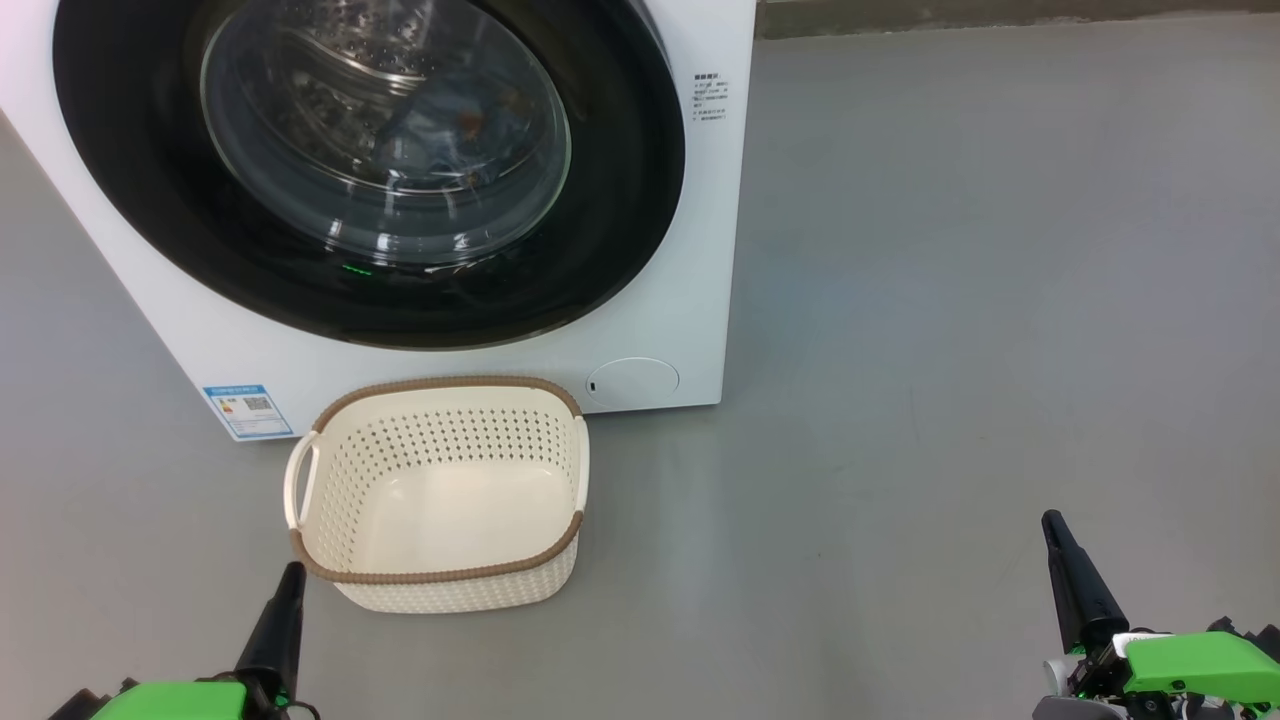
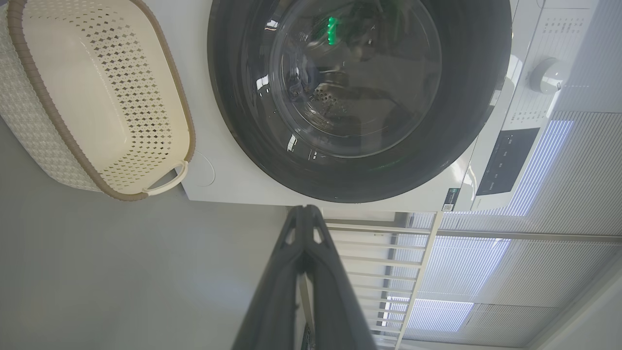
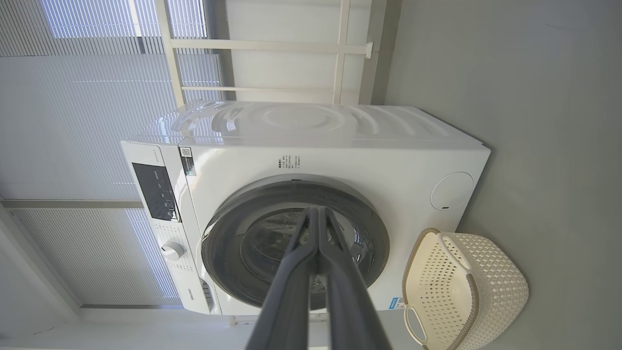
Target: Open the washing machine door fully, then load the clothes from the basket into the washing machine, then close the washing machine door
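Both claws are held low, fingers pressed together: the left claw [image 1: 292,572] just beside the empty basket's [image 1: 440,384] near left corner, the right claw [image 1: 1050,520] well apart over the floor [image 1: 900,400]. The washing machine door [image 1: 385,130] is seen shut, ahead and leftward, nearer the left claw.

Bare floor [image 1: 950,300] R of washing machine [image 1: 712,250]; basket [image 1: 440,383] just in front, under shut door [image 1: 130,180].

A laundry corner in a bare, home-like room: a white front-loading washer [image 3: 340,150] stands on a plain grey floor [image 1: 1000,300] with a perforated basket [image 1: 440,500] just before it. Behind are slatted window blinds [image 3: 87,121] and a white railing [image 3: 272,63].
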